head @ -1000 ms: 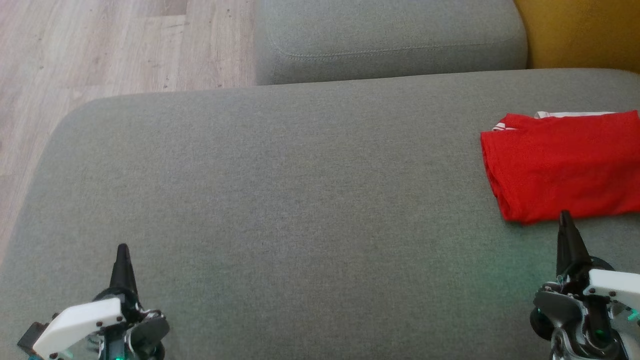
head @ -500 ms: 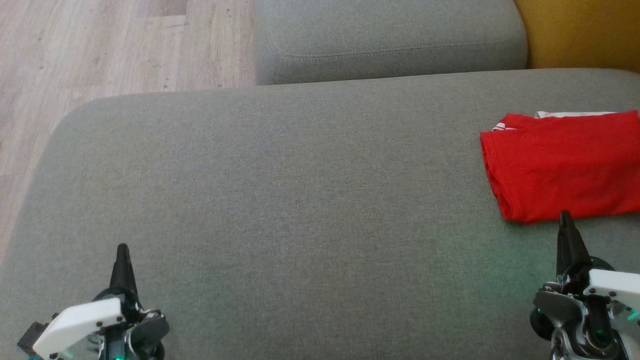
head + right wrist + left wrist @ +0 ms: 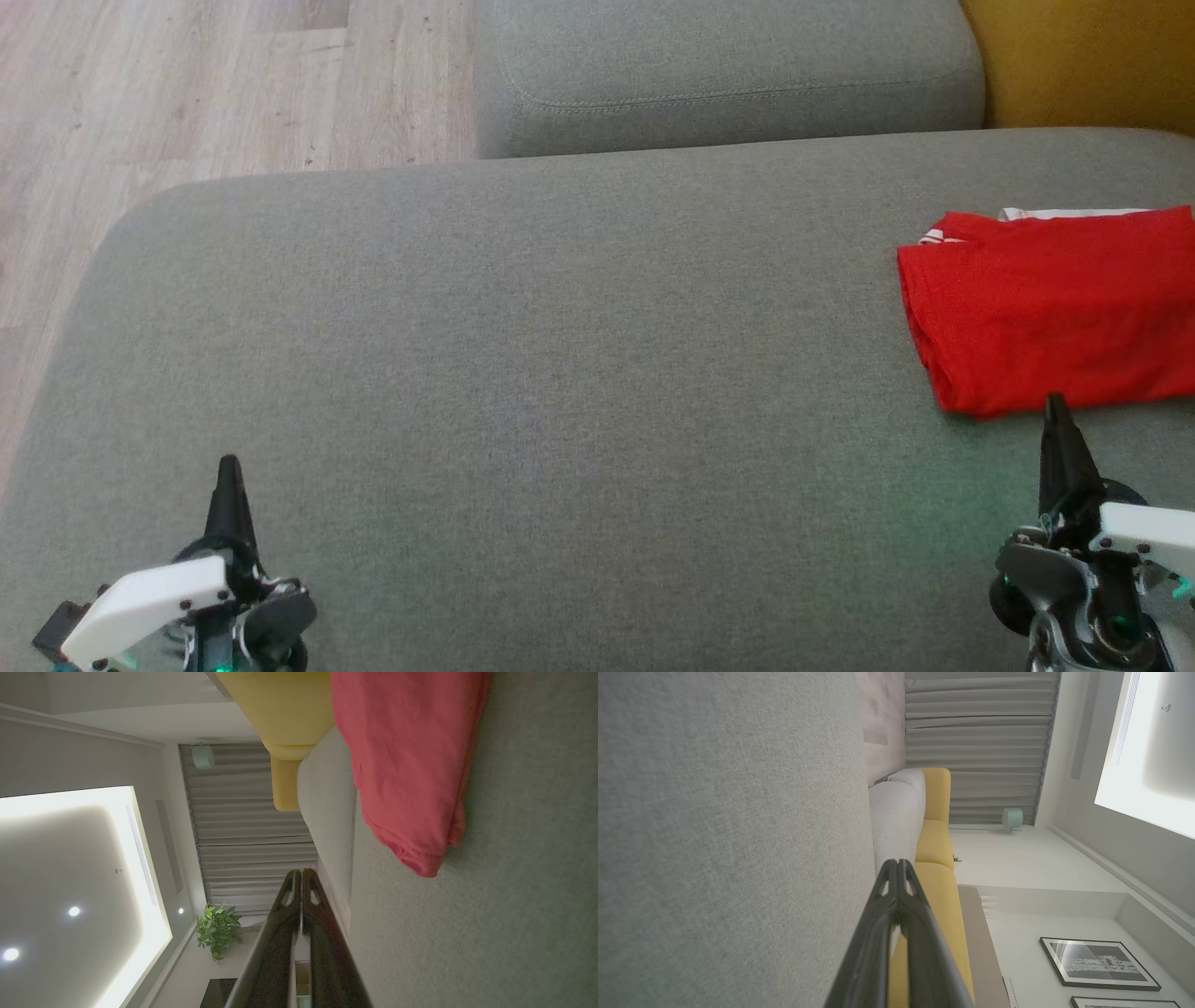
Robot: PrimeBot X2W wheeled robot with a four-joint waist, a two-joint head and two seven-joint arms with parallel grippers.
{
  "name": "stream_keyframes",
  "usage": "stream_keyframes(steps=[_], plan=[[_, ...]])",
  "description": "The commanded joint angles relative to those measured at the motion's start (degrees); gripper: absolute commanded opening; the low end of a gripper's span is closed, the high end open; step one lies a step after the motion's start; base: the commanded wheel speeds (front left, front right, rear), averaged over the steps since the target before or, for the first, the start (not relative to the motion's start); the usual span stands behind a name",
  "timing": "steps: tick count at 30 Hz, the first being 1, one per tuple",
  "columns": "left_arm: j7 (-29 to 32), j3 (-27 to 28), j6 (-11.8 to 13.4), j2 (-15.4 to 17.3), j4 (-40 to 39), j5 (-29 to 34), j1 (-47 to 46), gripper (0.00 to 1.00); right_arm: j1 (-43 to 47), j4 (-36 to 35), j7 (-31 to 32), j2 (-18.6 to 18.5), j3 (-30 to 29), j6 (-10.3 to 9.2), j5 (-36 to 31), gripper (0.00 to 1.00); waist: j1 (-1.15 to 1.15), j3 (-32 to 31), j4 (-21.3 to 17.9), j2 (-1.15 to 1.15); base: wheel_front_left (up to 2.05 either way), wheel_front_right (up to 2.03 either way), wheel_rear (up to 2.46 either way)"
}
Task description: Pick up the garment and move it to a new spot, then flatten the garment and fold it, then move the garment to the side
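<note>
1 red garment (image 3: pixel 1050 308), apparently folded | 2 grippers: left gripper (image 3: pixel 229 464) closed, empty; right gripper (image 3: pixel 1055 401) closed, empty

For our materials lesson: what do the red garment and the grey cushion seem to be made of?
Red garment: soft cloth, perhaps cotton or polyester, matte; it creases and folds limply. Grey cushion: coarse woven upholstery, matte; a flecked weave shows.

No readable text, label, brand or number appears anywhere.
</note>
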Motion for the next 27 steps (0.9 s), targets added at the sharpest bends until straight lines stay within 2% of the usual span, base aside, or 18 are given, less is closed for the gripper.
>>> stream_keyframes(steps=[1,27], plan=[[0.4,2.3,-0.4,0.2,-1.6,0.6,-3.0,0.0,-2.9,-1.8,0.4,-0.2,1.1,0.4,-0.2,0.0,0.0,0.0,0.0,0.0,0.0,0.0,0.0],[0.5,2.3,-0.4,0.2,-1.6,0.6,-3.0,0.0,-2.9,-1.8,0.4,-0.2,1.1,0.4,-0.2,0.0,0.0,0.0,0.0,0.0,0.0,0.0,0.0]])
